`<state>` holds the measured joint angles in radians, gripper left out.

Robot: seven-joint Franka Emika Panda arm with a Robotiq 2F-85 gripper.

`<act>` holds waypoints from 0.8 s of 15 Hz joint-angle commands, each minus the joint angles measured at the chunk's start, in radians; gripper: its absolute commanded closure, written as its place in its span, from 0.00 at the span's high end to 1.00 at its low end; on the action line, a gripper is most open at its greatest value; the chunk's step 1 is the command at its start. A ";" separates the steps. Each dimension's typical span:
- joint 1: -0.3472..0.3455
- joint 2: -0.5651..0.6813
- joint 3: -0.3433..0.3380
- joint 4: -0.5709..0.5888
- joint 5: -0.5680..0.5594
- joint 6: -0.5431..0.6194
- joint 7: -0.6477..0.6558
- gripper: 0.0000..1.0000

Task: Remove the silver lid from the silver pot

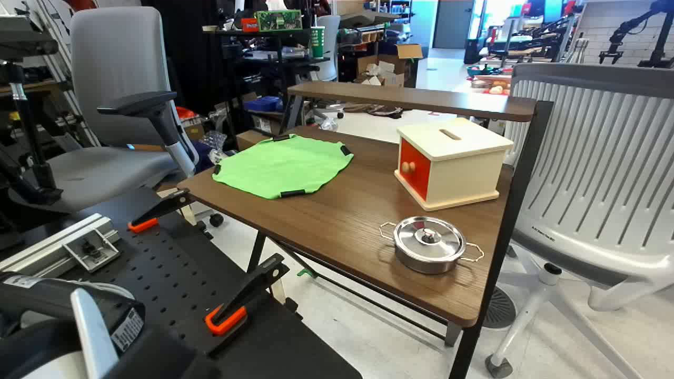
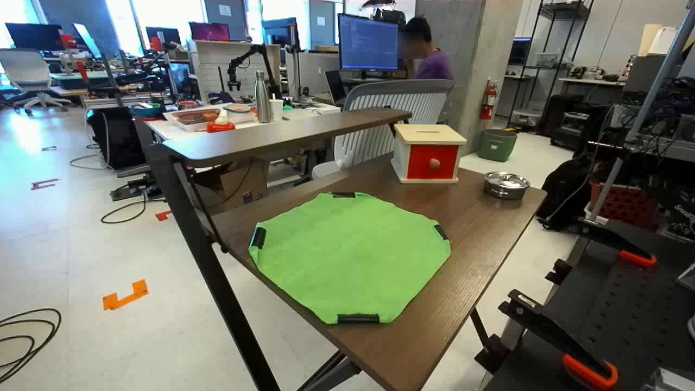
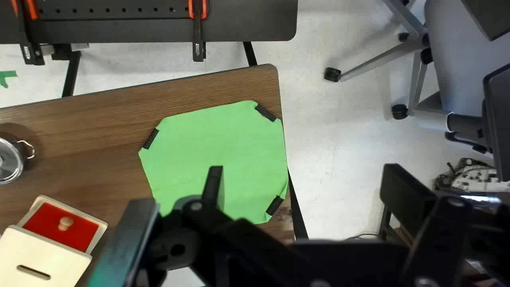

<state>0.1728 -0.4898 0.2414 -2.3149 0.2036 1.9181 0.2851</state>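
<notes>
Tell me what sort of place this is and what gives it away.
Most likely a robotics lab or workshop sharing space with an office. A black robot arm stands in the background, a perforated black bench carries clamps, and a monitor shows what looks like code.

In the wrist view, the gripper (image 3: pixel 305 187) is seen along the lower edge, its fingers (image 3: pixel 402 195) set well apart with a wide gap between. Black linkages (image 3: pixel 438 227) are exposed on both sides. The wrist is oriented with its camera facing downward; exact tilt cannot be judged.
</notes>
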 commanded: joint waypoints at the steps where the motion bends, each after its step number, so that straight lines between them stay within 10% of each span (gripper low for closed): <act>1: 0.001 0.001 -0.001 0.004 -0.001 -0.003 0.001 1.00; 12: -0.011 0.007 0.000 0.000 0.003 0.022 0.029 1.00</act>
<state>0.1729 -0.4902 0.2414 -2.3118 0.2036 1.9181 0.2851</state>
